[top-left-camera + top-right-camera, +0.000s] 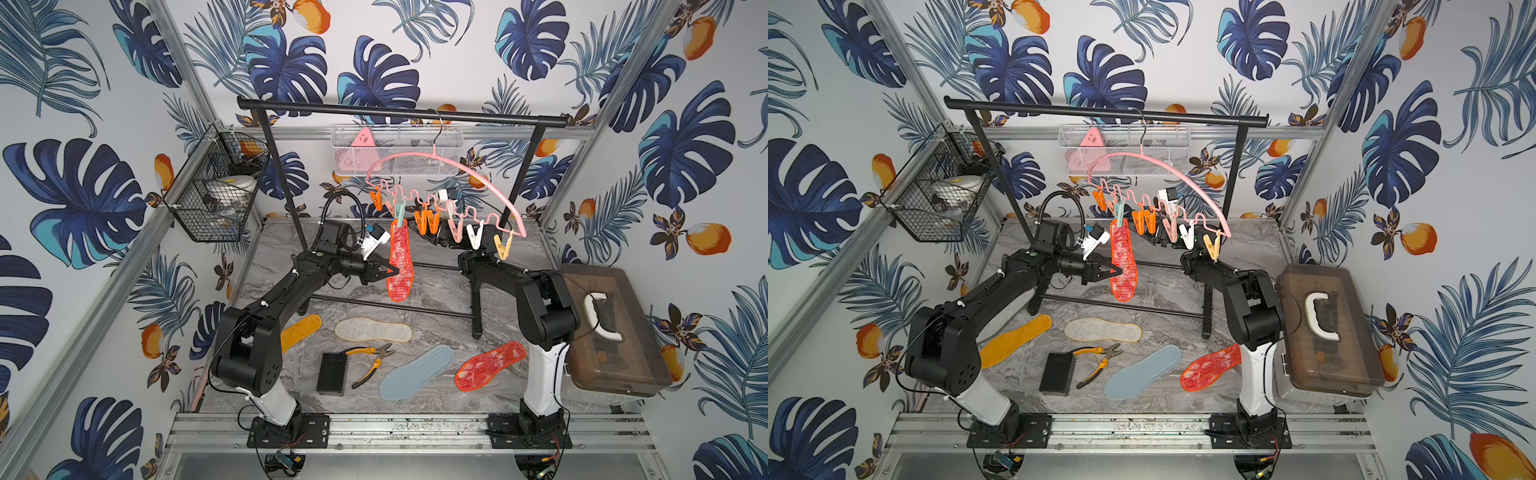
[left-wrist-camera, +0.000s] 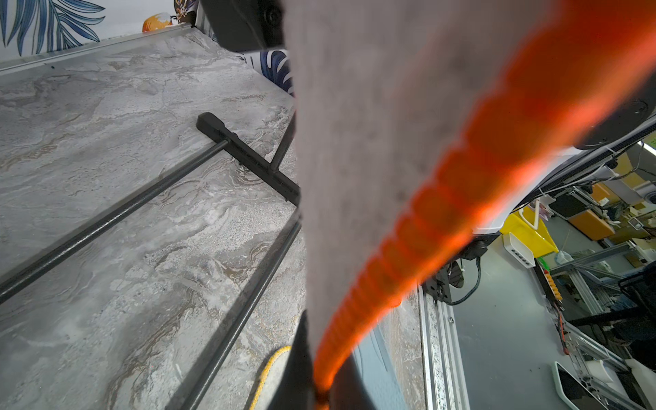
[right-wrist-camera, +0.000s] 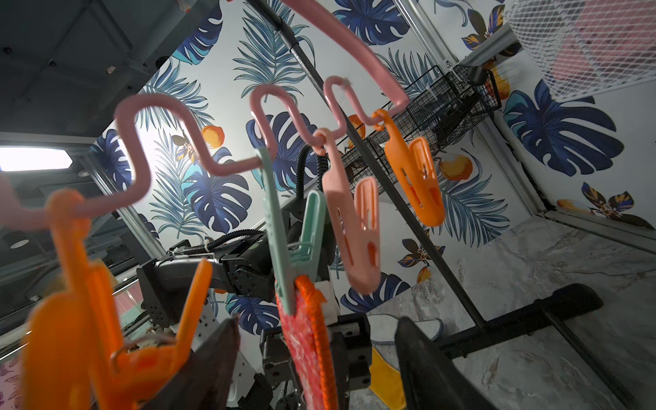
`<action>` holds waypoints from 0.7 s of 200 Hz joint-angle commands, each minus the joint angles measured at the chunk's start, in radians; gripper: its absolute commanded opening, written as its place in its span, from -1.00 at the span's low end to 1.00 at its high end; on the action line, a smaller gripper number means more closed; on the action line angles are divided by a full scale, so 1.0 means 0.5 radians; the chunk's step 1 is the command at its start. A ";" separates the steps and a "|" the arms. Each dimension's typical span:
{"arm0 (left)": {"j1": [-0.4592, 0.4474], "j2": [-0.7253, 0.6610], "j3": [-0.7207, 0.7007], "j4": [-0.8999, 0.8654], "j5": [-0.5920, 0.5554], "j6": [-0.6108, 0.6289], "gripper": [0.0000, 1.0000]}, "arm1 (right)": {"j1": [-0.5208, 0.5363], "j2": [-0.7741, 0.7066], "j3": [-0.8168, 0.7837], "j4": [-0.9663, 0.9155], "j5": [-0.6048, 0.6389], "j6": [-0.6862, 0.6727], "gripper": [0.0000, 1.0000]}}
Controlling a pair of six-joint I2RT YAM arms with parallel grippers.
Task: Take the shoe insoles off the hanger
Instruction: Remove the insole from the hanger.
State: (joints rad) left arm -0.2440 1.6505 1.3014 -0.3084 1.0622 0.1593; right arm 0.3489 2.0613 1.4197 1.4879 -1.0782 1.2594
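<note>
The one hanging red insole point(image 1: 399, 262) drops lengthwise straight down from the green peg point(image 1: 400, 212) on the pink hanger point(image 1: 432, 153). My left tool point(image 1: 394, 271) pinches its left edge midway. My right tool point(image 3: 316, 328), spread, sits just right of that peg.

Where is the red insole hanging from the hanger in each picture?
In a top view: hanging red insole, centre.
In a top view: left of centre.
Left wrist: blurred grey back, orange rim, close up.
Right wrist: under the mint peg.
Landmark: that peg, both top views too.
</note>
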 commanded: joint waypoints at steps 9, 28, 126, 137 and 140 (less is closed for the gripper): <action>-0.012 -0.003 0.017 -0.040 0.053 0.054 -1.00 | 0.023 0.031 0.079 0.052 0.004 0.084 0.41; -0.012 0.012 0.028 -0.045 0.070 0.053 -1.00 | 0.042 0.050 0.122 0.052 -0.006 0.105 0.40; -0.011 0.086 0.069 -0.087 0.115 0.045 -1.00 | 0.045 0.161 0.304 0.052 0.002 0.281 0.22; -0.012 0.089 0.072 -0.099 0.115 0.051 -1.00 | 0.047 0.164 0.311 0.052 -0.003 0.282 0.18; -0.011 0.089 0.074 -0.101 0.116 0.054 -1.00 | 0.050 0.165 0.311 0.052 -0.001 0.282 0.17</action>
State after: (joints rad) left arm -0.2489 1.6913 1.3285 -0.3332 1.0962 0.1589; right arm 0.3714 2.1391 1.5597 1.4872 -1.0782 1.3743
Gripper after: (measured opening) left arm 0.075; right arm 0.597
